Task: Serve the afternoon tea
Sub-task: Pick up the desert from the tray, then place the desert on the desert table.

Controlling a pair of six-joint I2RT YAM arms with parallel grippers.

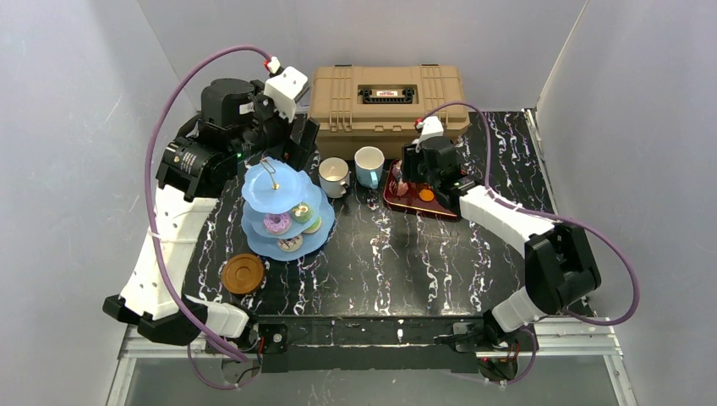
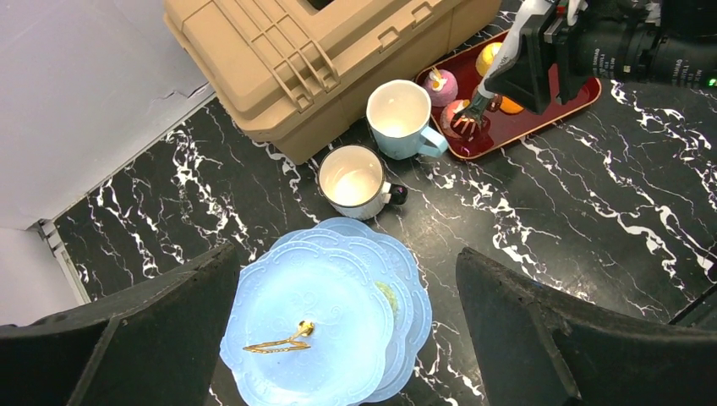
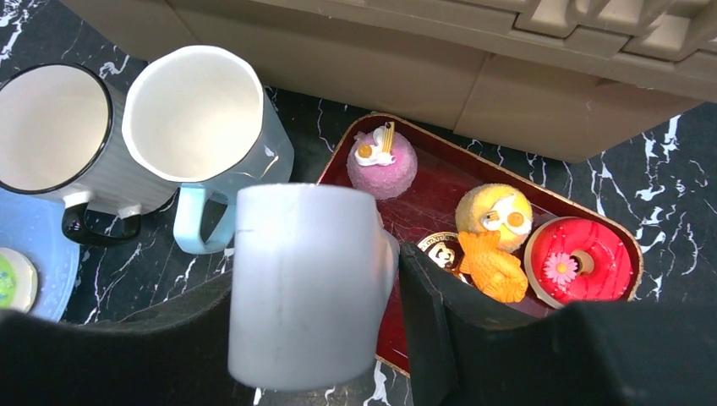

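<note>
The light-blue three-tier cake stand stands at the left with a purple donut and a green one on its lower tiers. My left gripper hangs open above the stand, holding nothing. To the right of the stand sit a white mug and a light-blue mug. A brown saucer lies at the front left. My right gripper holds the metal tongs, whose tips hang over the dark-red tray. The tray holds a pink cake, a yellow cake, an orange fish and a red donut.
The tan toolbox stands against the back wall, right behind the mugs and the tray. Grey walls close in on both sides of the black marbled table.
</note>
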